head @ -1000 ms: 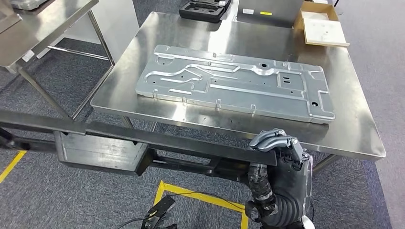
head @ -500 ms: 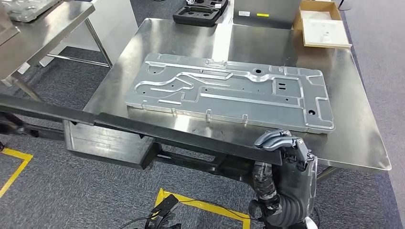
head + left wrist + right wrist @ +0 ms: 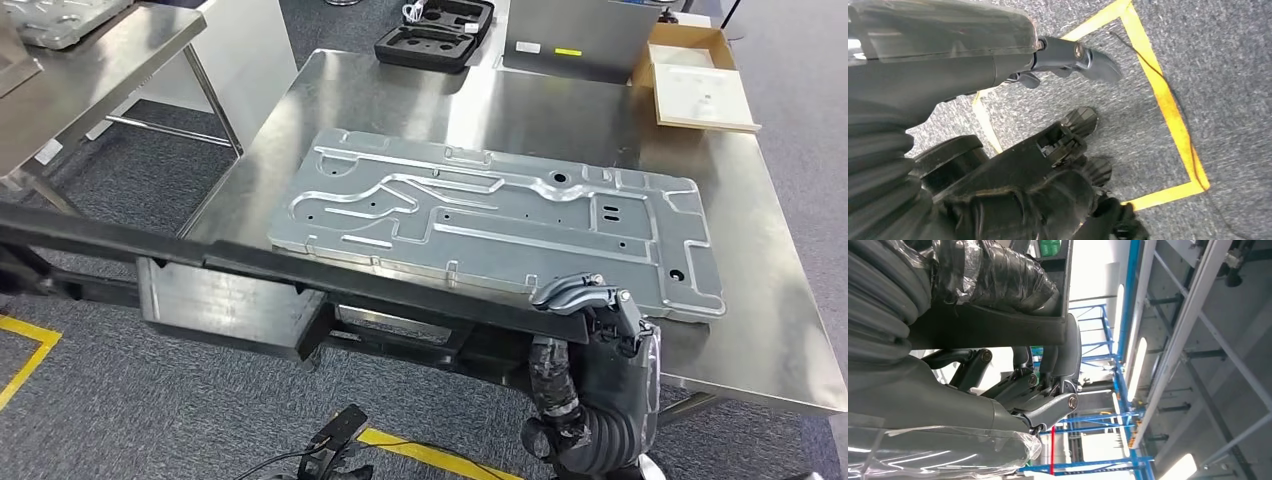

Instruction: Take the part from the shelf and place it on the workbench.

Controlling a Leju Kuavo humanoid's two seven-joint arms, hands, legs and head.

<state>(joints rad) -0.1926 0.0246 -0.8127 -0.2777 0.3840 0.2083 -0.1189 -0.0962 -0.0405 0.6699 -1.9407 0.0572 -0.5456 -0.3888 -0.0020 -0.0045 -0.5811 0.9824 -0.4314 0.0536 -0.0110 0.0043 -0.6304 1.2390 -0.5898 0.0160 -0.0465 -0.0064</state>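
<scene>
Seen from the head camera, the robot's right hand (image 3: 590, 300) curls its fingers over the top edge of a long dark part (image 3: 300, 275), a flat black bar with a boxy section hanging beneath it, carried level in front of the body and stretching away to the left edge of the picture. The part hangs just short of the steel desk (image 3: 770, 300), its far edge overlapping the desk's near rim in the picture; whether the two touch cannot be told. On the desk lies a large embossed aluminium plate (image 3: 500, 215), flat and slightly angled, its near right corner just beyond the gripping hand. Farther back on the desk sit a black foam-lined case (image 3: 435, 30), a grey box (image 3: 580, 35) with a yellow label, and an open cardboard box (image 3: 700, 90) at the far right corner. A second steel table (image 3: 90, 70) stands to the left, and yellow tape (image 3: 420, 452) marks the grey carpet below. From the left wrist camera, the left hand (image 3: 998, 195) appears as a dark mass over grey carpet and a yellow taped outline (image 3: 1168, 110); how its fingers lie cannot be told. From the right wrist camera, the right hand's fingers (image 3: 1048, 385) wrap round the dark edge of the part (image 3: 993, 330), with blue racking (image 3: 1118, 390) and ceiling lights behind.
</scene>
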